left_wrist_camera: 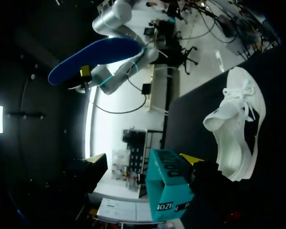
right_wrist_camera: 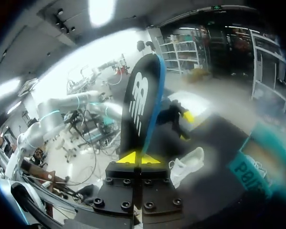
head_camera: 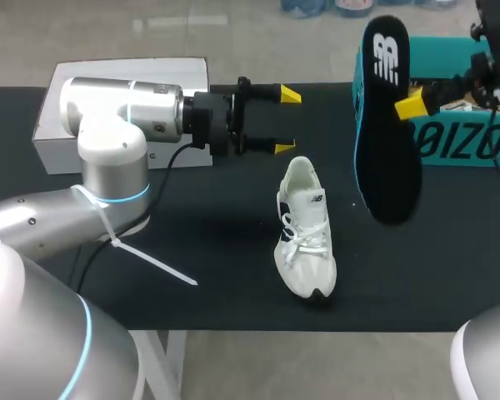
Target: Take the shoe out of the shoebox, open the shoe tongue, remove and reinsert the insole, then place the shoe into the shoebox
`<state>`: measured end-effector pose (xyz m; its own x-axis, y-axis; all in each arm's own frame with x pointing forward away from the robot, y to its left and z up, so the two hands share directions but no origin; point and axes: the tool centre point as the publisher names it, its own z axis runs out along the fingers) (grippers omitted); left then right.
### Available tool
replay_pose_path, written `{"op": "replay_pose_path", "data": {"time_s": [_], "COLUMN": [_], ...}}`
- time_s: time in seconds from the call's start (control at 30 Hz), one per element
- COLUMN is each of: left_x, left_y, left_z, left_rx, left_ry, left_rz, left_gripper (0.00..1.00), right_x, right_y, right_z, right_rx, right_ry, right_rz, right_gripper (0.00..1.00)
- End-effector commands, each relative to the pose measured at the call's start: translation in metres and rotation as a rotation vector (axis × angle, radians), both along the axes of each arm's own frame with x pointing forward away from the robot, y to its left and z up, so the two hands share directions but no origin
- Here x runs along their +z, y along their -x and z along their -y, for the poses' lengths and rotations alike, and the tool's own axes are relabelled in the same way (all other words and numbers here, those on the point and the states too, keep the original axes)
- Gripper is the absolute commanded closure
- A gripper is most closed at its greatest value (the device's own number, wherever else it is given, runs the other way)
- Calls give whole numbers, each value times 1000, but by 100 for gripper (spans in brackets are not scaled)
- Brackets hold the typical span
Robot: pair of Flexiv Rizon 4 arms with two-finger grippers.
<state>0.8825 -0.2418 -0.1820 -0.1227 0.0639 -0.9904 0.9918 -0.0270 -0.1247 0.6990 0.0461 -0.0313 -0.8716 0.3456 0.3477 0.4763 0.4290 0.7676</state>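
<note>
Right gripper [right_wrist_camera: 134, 158] pinches the black insole [head_camera: 387, 142] upright. Left gripper [head_camera: 287, 122] gapes wide, empty. White shoe [head_camera: 304, 229] lies on the table [head_camera: 192, 300], eight o'clock from the teal shoebox [head_camera: 467, 146].

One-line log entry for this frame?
stage: insole out | right pincer: shut on insole, held aloft | left pincer: open, empty | shoe: upright on table, outside teal shoebox

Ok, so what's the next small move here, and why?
Probably lower the right gripper, shut on the black blue-edged insole held in the air, toward the white lace-up sneaker lying on the black table. The insole is out, nothing covers the shoe's opening, and the open left gripper hovers near its heel.
</note>
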Motion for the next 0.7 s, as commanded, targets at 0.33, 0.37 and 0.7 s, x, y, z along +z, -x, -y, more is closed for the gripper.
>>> {"op": "replay_pose_path", "data": {"time_s": [0.33,0.37,0.7], "left_x": [0,1,6], "left_y": [1,3,13], "left_z": [4,6,16], "left_rx": [-7,-18,-40], "left_ry": [-3,1,18], "left_rz": [16,30,96], "left_gripper": [0,0,0], "right_x": [-71,-72,-77], "right_y": [-65,-68,-90], "right_z": [8,8,20], "right_rx": [65,67,33], "right_ry": [-147,-140,-111], "right_rz": [-250,-256,-312], "right_gripper": [100,100,100]}}
